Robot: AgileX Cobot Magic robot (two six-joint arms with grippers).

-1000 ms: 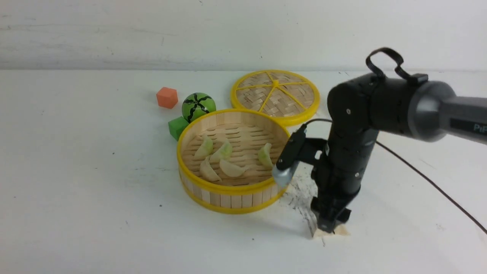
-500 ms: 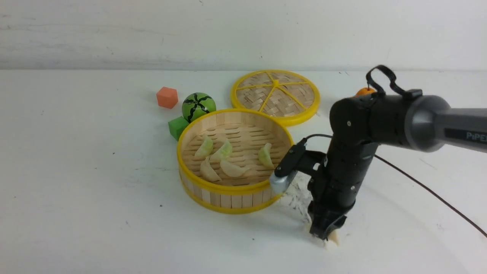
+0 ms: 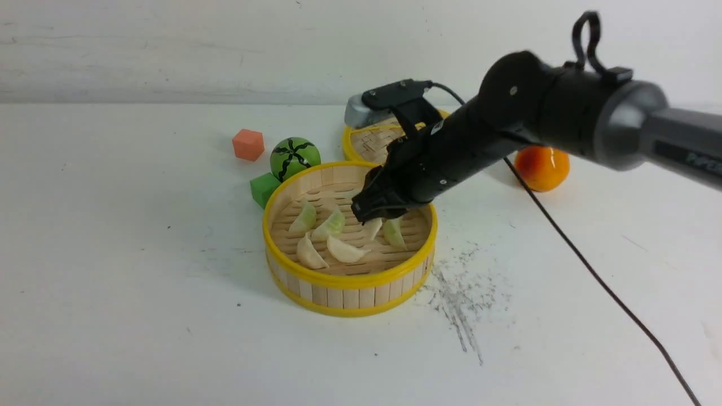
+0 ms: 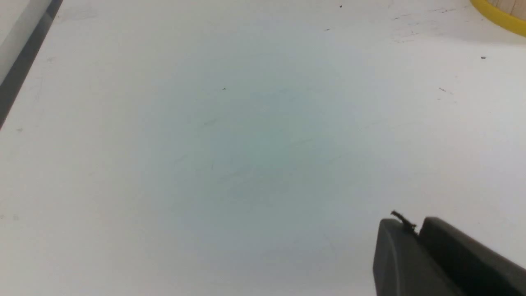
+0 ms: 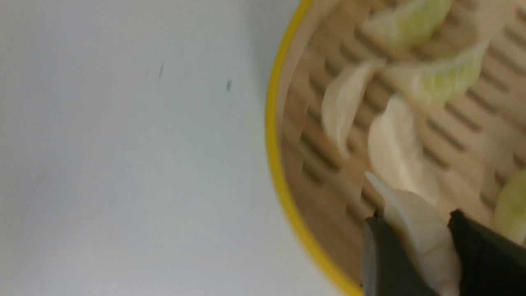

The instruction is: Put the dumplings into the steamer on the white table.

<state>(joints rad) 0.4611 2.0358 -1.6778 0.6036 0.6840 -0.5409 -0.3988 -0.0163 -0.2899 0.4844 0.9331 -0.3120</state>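
Note:
The round bamboo steamer [image 3: 350, 282] stands mid-table on the white table [image 3: 113, 270]. Inside it lie three pale green dumplings [image 3: 304, 217] and two cream ones [image 3: 344, 250]. My right gripper [image 3: 375, 217] hangs over the basket's right half, shut on a cream dumpling [image 3: 372, 228]. In the right wrist view that dumpling [image 5: 423, 238] sits pinched in the right gripper [image 5: 415, 216], above the slatted floor and inside the yellow rim [image 5: 276, 164]. The left gripper [image 4: 413, 224] is shut and empty over bare table. A bit of the steamer's rim [image 4: 499, 18] shows far off.
The woven lid [image 3: 366, 148] lies behind the steamer, partly hidden by my right arm. An orange [image 3: 541, 167] sits to its right. A watermelon ball [image 3: 294, 158], an orange cube [image 3: 247, 144] and a green cube [image 3: 263, 189] stand behind-left. Grey scuffs [image 3: 459, 293] mark the table.
My right gripper closed on the cream dumpling on the table right of the steamer, lifted it and swung left over the basket. The orange is now uncovered.

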